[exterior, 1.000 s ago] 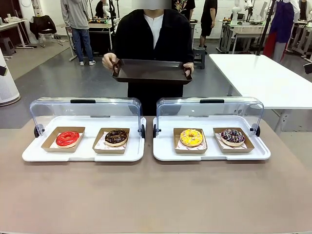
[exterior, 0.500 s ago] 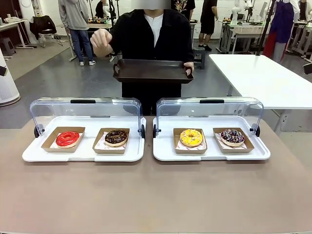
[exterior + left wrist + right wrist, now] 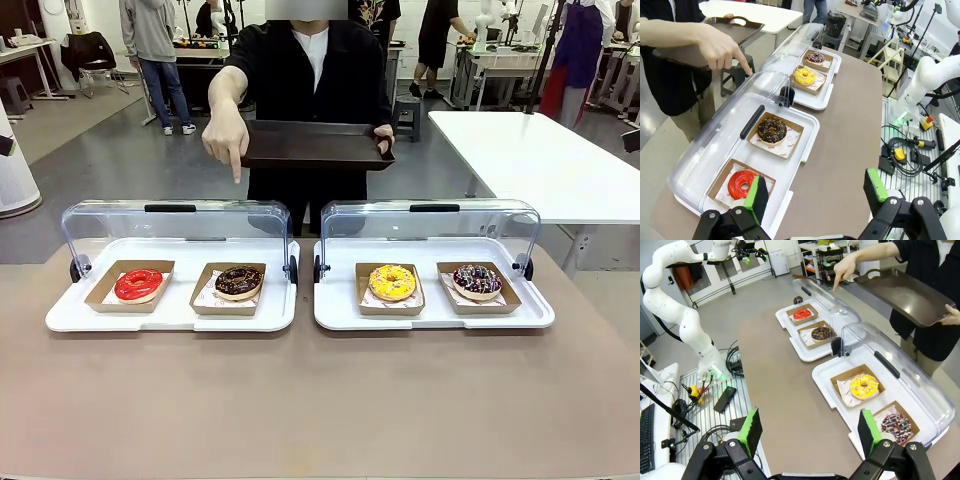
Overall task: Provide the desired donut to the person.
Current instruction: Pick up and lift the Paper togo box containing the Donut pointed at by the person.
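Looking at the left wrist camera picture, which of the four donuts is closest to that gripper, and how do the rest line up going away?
From the left gripper:
1. Red donut, beside the gripper's finger, in the near tray.
2. Chocolate donut, same tray, farther along.
3. Yellow donut, in the far tray.
4. Sprinkled donut, at that tray's far end.

Past my brown surface (image 3: 320, 400) the grey floor (image 3: 110, 165) runs far back, evenly lit; a white table (image 3: 540, 160) stands to the right; a black chair (image 3: 90, 52) sits far left by a pale desk (image 3: 25, 45); cluttered workbenches (image 3: 490, 60) line the far right.
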Controlling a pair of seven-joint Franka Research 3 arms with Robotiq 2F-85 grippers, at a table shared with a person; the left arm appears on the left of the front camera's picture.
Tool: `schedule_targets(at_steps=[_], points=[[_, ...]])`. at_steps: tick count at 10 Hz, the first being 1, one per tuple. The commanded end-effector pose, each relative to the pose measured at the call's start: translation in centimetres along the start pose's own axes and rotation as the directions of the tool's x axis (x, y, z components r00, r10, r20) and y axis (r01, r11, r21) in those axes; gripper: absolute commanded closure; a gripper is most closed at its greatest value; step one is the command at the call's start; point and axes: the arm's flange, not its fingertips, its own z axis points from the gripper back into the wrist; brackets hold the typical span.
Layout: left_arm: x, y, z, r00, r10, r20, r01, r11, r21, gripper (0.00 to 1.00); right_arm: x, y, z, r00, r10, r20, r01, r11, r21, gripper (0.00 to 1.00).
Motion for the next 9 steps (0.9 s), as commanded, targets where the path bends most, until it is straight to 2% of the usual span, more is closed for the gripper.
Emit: schedule_targets(at_steps=[1,9], points=[[-0.07,-0.03,0.05,1.0,0.0,0.006,0.0,1.0,-0.002,0.0,0.13,0.01,0.01,1.0,0.01,0.013,-0.01,1.0,0.006,0.0],[0.0,0.0,0.0,1.0,0.0,0.0,0.0,1.0,0.0,0.0,0.13,0.01,0.01,1.0,0.01,0.013,-0.01,1.0,0.006,0.0]])
